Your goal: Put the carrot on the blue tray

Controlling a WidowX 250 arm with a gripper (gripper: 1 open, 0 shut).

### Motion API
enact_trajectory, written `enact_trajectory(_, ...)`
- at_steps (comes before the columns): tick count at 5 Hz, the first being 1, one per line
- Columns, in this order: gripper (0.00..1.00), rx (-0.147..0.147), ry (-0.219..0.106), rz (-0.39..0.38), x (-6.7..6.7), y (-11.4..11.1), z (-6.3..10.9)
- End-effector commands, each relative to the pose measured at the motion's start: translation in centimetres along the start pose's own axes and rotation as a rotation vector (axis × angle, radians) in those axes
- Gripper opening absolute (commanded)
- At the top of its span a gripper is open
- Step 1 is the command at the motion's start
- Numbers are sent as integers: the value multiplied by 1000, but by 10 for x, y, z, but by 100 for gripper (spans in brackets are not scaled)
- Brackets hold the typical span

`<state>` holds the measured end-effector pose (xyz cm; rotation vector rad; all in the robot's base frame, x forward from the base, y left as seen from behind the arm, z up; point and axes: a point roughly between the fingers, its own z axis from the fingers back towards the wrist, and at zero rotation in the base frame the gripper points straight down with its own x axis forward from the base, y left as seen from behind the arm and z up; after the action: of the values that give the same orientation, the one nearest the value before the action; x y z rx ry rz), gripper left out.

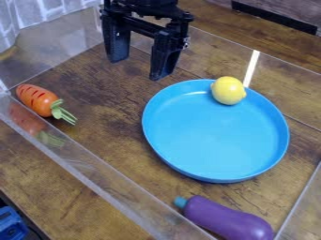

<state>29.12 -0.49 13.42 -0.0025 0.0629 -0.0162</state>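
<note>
Gripper (148, 52) hangs at the far side, jaws wide and empty. Carrot (38, 99) lies far left, well apart from tray (213, 141); reach not begun, so next comes a leftward descent.

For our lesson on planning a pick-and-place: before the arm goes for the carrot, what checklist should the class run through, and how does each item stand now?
1. Gripper open and empty: ok, jaws apart, nothing between them.
2. Carrot in view and unobstructed: ok, lying on the table at the left, nothing on it.
3. Gripper over the carrot: not ok, it hangs at the back, well off to the side.
4. Blue tray has free space: ok, only the yellow fruit sits near its far rim.
5. Eggplant off the likely path: ok, it lies at the front.
</note>
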Motion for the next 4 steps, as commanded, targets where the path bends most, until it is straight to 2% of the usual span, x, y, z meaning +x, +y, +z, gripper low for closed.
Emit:
enact_trajectory(1,100,-1,17,-15,-7,6,-6)
enact_trajectory(2,100,7,29,-125,-21,33,-9)
enact_trajectory(3,100,25,37,-281,-36,71,-6)
enact_trajectory(4,100,48,42,-407,-37,105,-6)
